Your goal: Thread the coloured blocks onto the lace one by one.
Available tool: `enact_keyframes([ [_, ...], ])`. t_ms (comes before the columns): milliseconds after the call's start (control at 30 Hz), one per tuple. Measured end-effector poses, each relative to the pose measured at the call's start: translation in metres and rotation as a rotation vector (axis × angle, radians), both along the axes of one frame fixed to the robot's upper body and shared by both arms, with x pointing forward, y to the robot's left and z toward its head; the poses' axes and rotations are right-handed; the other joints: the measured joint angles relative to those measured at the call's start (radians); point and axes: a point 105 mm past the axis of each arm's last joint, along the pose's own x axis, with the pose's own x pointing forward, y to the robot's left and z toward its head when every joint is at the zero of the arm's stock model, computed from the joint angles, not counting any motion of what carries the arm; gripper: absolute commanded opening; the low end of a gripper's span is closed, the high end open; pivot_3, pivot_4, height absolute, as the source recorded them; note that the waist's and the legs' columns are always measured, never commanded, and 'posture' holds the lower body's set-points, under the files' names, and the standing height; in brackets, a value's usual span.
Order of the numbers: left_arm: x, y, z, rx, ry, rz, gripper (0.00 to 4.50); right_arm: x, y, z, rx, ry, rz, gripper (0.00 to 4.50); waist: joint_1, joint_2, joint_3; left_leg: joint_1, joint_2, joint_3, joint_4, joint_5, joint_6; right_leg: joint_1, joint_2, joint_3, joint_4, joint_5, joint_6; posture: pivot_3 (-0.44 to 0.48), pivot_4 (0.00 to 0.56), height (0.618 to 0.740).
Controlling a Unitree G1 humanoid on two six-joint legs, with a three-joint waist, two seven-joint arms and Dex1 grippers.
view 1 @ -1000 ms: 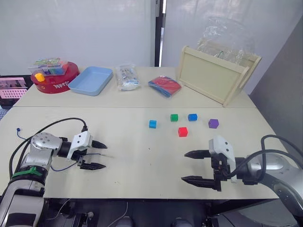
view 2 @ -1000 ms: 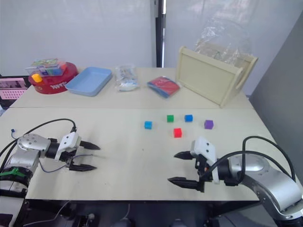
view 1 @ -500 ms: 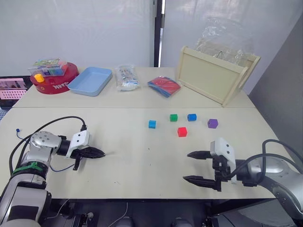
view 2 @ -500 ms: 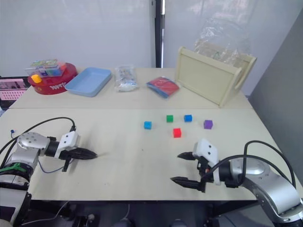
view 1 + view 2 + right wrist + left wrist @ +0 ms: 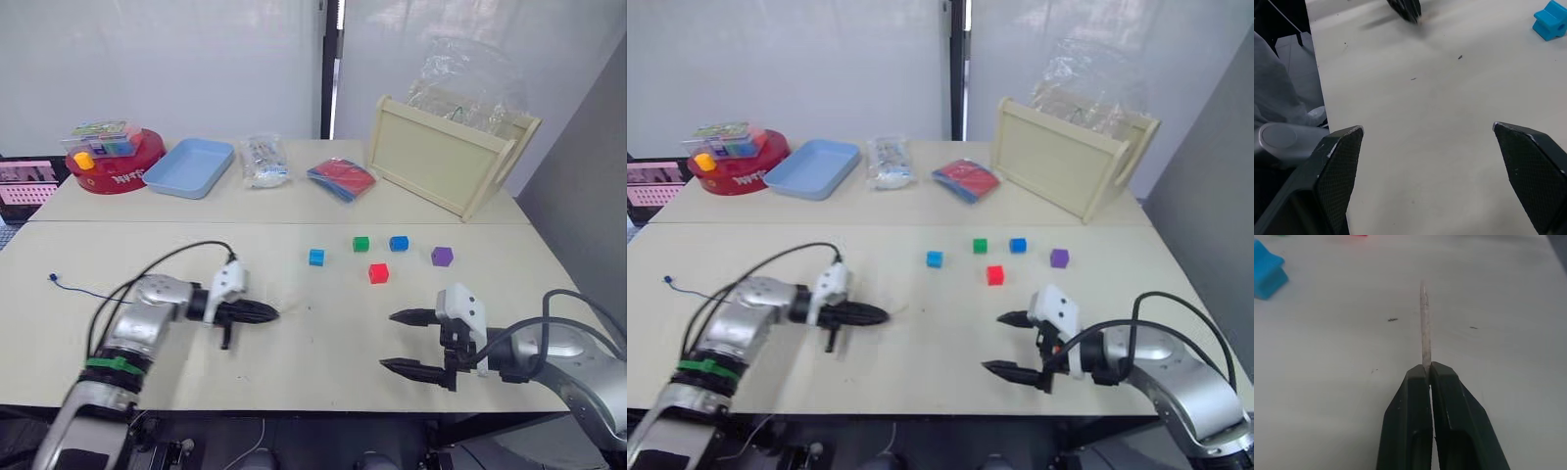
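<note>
Swung inward from a second ago, left claw [image 5: 266, 314] clamped on the lace [image 5: 1423, 323], stiff pale tip poking out ahead. Light blue cube [image 5: 315, 257] just beyond, other blocks further right. Right claw [image 5: 400, 342] gaping wide, empty. Risk: thin smooth tip slipping or bending against hard plastic, missing the hole.

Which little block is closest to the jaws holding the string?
The light blue block. It sits at the left end of the group, nearest the left gripper pinching the lace.
</note>
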Motion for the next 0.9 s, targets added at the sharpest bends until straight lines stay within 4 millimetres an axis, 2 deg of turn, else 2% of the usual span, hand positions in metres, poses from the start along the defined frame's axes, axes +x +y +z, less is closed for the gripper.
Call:
enact_keyframes([
  [200,-0.007,-0.002,-0.001,-0.022,0.003,0.005,2.99,0.0,0.0,0.0,0.0,0.001,-0.004,4.5,0.007,0.0,0.0,0.002,0.0,0.0,0.0,0.0,0.0,0.002,0.0,0.0,0.0,0.0,0.0,0.0,0.15,0.74],
  [433,-0.003,0.004,-0.005,-0.075,-0.062,0.016,2.99,0.002,0.0,0.0,0.002,0.001,-0.024,4.5,0.009,0.0,0.0,0.002,0.0,0.0,0.0,0.0,0.0,0.002,-0.001,0.0,0.0,0.0,0.0,0.0,0.15,0.74],
  [667,0.003,-0.009,-0.008,-0.105,-0.085,-0.035,2.99,0.002,0.003,0.001,0.007,-0.006,-0.034,4.5,0.015,0.0,0.0,0.002,-0.001,0.0,0.0,0.0,0.0,0.003,-0.002,0.0,-0.001,0.0,0.0,0.0,0.15,0.74],
  [900,0.008,-0.006,-0.011,-0.058,-0.125,-0.054,0.85,-0.003,0.007,0.002,0.015,0.002,-0.031,4.5,0.01,0.0,0.0,0.003,-0.001,0.0,0.0,0.0,0.0,0.004,-0.001,0.0,-0.001,0.0,0.0,0.0,0.15,0.74],
])
